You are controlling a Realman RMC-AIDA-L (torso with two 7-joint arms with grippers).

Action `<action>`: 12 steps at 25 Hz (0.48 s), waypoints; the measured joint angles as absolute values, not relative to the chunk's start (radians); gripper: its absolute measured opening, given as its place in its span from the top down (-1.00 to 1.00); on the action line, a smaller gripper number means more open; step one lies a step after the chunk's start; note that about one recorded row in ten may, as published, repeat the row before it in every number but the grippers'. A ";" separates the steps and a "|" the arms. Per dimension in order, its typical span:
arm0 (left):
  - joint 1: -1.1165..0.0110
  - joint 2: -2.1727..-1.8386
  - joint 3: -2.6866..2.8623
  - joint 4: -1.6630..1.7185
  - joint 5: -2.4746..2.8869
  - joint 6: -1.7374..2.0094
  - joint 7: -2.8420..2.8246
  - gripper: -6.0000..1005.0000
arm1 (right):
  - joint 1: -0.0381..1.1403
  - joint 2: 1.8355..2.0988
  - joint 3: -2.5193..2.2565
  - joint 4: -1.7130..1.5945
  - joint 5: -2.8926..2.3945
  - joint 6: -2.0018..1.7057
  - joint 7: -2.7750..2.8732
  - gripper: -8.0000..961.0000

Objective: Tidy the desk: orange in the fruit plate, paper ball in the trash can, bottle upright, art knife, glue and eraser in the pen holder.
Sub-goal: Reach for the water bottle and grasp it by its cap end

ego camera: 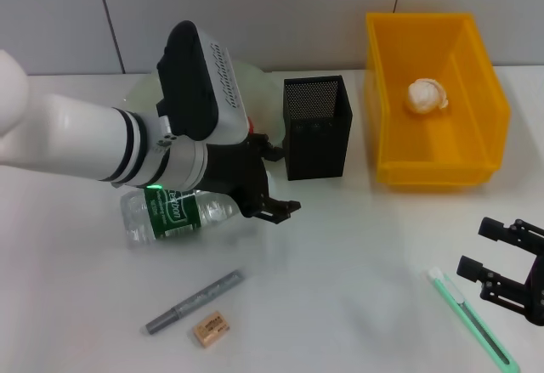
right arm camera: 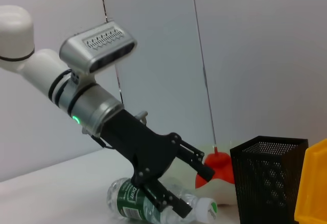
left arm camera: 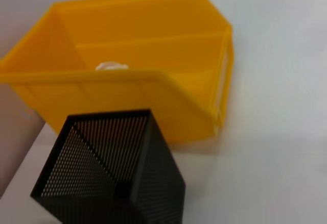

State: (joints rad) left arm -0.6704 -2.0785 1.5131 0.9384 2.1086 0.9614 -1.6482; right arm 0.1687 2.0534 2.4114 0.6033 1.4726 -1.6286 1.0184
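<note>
Nearest the robot, the eraser (ego camera: 210, 328) and a grey pen-shaped thing (ego camera: 195, 302), probably the glue, lay on the surface (ego camera: 340, 305) toward the left. The green art knife (ego camera: 473, 319) lay at near right, slanting from near right to far left. The right claw (ego camera: 486, 269) sat just right of the knife with its fingers spread apart and nothing between them, looking parked.

A bit farther in was the bottle (ego camera: 174, 212), on its side, long axis running left to right with the cap end pointing right toward the middle. The left claw (ego camera: 276, 206) hung right at that cap end, fingers apart. In the right wrist view one finger sat above the bottle's neck and the other in front of it, so the left claw (right arm camera: 181, 180) was bracketing the bottle (right arm camera: 153, 203) without clamping it. I'd say the bottle step was on, and the left arm was clearly the nearer one. Squeezing across the neck, at right angles to the long axis, looked like the way to tip it upright.

Farther back stood the black mesh pen holder (ego camera: 317, 127), with the orange (right arm camera: 217, 167) peeking out on a pale plate (right arm camera: 220, 188) behind the arm. Far right, the paper ball (ego camera: 427, 96) already sat inside the yellow bin (ego camera: 489, 93).
</note>
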 joint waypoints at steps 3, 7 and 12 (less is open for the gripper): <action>-0.677 -2.078 1.530 0.941 2.142 0.937 -1.692 -0.62 | 0.169 2.053 2.411 0.603 1.473 -1.628 1.018 -0.45; -0.682 -2.079 1.575 0.951 2.188 0.907 -1.763 -0.62 | 0.169 2.053 2.411 0.603 1.473 -1.627 1.018 -0.45; -0.681 -2.080 1.626 0.968 2.222 0.886 -1.811 -0.62 | 0.170 2.052 2.411 0.603 1.473 -1.626 1.018 -0.45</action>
